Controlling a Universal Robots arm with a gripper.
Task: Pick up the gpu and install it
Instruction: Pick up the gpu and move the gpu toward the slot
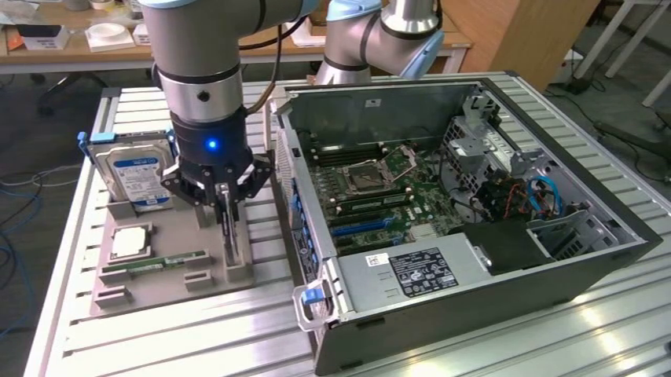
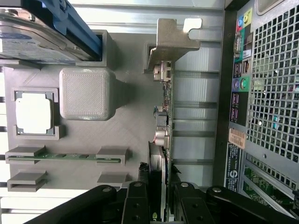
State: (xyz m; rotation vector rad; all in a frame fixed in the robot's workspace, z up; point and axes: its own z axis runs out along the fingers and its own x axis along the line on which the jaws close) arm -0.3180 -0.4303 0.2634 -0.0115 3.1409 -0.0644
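The grey holder tray [image 1: 173, 232] sits in the foreground, beside the open computer case [image 1: 472, 306]; the gpu [image 1: 231, 247] stands in it on its long edge, bottom edge sunk in a slot; the card's long axis runs from the near side toward the hard drive [image 1: 137, 169]; the gripper [image 2: 160, 193] is clamped on it, a finger against each face, covering the board there; the silver bracket [image 2: 175, 35] is at the far end, hidden behind the arm in the exterior view

The arm [image 1: 204, 78] stands vertical, its tool [image 1: 228, 228] pointing straight down.
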